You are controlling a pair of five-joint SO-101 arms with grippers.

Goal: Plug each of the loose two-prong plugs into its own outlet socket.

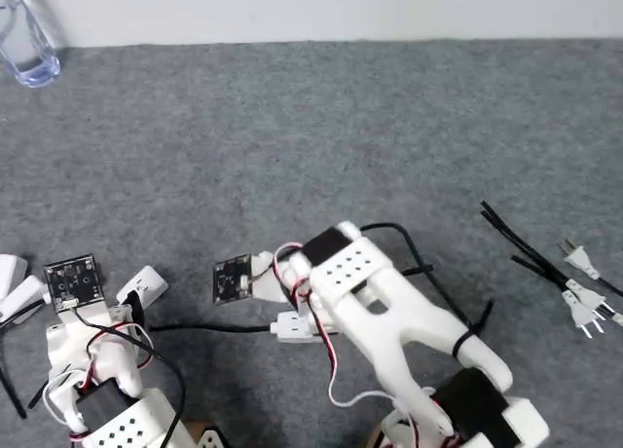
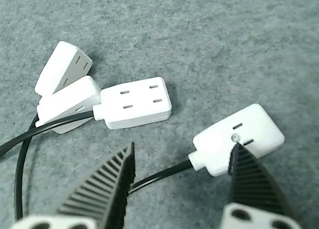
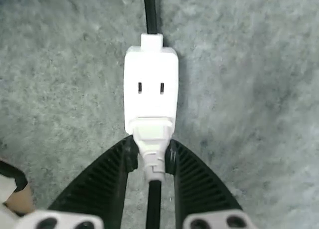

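Right gripper (image 3: 149, 144) is clenched on a plug (image 3: 149, 152) whose nose points down into the top face of a socket (image 3: 151, 84) lying flat on the carpet (image 3: 259, 114). Looks seated or nearly so; prongs hidden. To finish well: push straight down into the socket's top face, cord in line, no twist, since the block looks free to slide. Left gripper (image 2: 182, 148) hangs released over spare sockets (image 2: 134, 103), so it could brace. Loose plugs (image 1: 584, 302) lie close together, at the high view's right edge. Cup (image 1: 27, 39) in the corner: clear, nothing visible inside.
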